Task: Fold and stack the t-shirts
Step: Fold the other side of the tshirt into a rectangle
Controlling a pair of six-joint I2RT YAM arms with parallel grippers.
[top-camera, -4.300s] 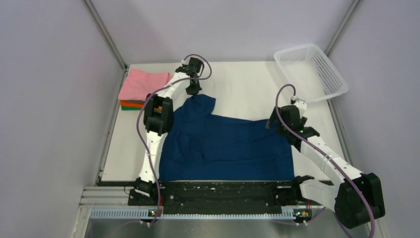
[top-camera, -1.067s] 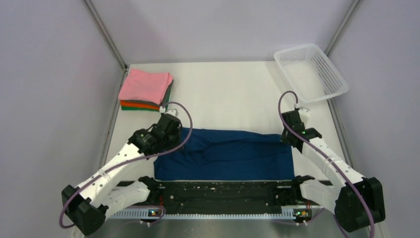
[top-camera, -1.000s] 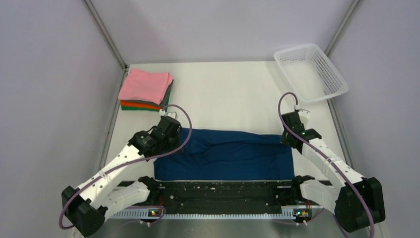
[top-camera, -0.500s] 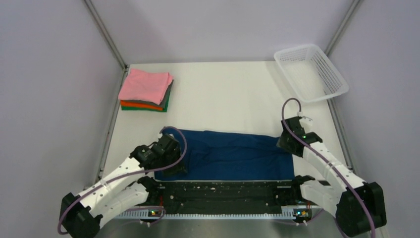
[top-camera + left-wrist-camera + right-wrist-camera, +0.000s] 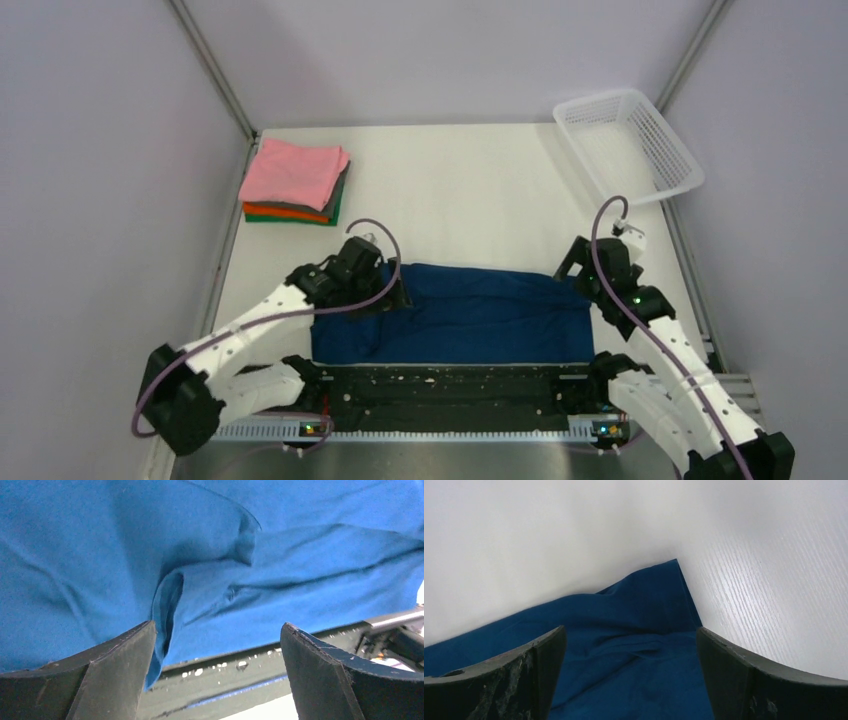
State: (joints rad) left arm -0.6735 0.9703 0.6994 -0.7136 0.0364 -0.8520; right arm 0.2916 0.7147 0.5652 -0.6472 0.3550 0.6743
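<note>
A navy t-shirt [image 5: 470, 315] lies folded into a wide band along the table's near edge. My left gripper [image 5: 392, 296] hovers open over its left part, with nothing between the fingers [image 5: 112, 672]. In the left wrist view the shirt [image 5: 125, 545] shows a raised crease. Over the shirt's far right corner my right gripper [image 5: 574, 268] also stands open and empty. That corner of the shirt [image 5: 639, 615] lies flat just under it. The other folded t-shirts are stacked at the far left, pink [image 5: 295, 172] on top of orange [image 5: 283, 211] and green [image 5: 337, 205].
A white mesh basket [image 5: 670, 150] stands at the far right corner. A black rail [image 5: 450, 385] runs along the near edge just in front of the navy shirt. Grey walls close in both sides of the table [image 5: 460, 190].
Both grippers went from shut to open and let go of the navy shirt. The left one moved right and away from the near edge; the right one lifted off the corner.
</note>
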